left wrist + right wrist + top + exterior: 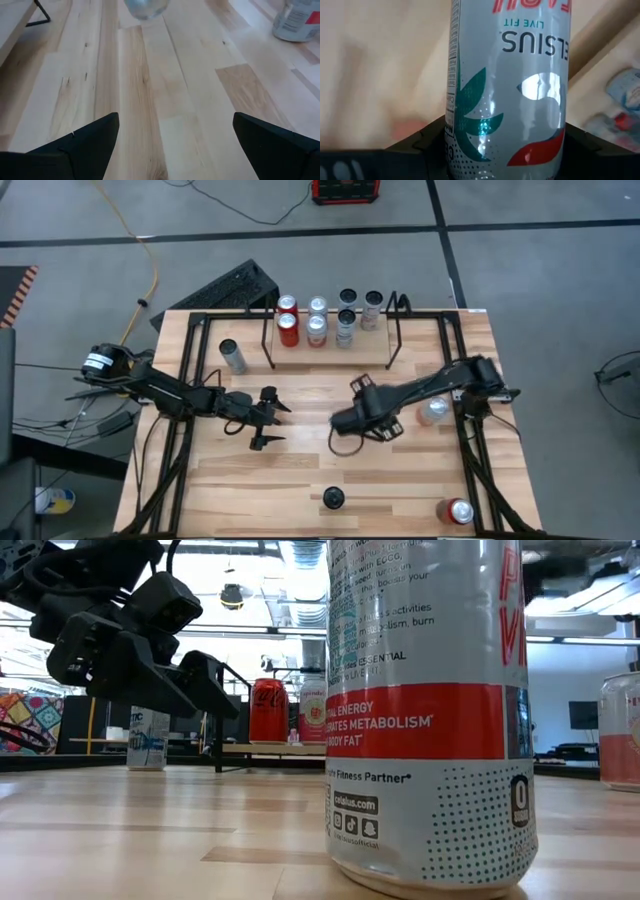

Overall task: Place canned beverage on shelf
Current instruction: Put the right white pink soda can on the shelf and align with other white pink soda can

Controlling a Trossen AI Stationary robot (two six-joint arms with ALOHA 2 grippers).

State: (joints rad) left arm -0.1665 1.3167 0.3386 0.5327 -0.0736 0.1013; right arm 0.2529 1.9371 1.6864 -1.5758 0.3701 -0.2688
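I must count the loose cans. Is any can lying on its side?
In the high view, no can lies on its side; the can at the table's near right corner stands upright, beside the black rail frame.

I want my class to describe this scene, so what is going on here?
A two-armed robot is stocking drink cans on a wire shelf at the back of a wooden table. The right hand grips a silver can near the table's middle. The left hand waits open and empty beside it. Several cans already stand on the shelf; a few others are scattered around the table.
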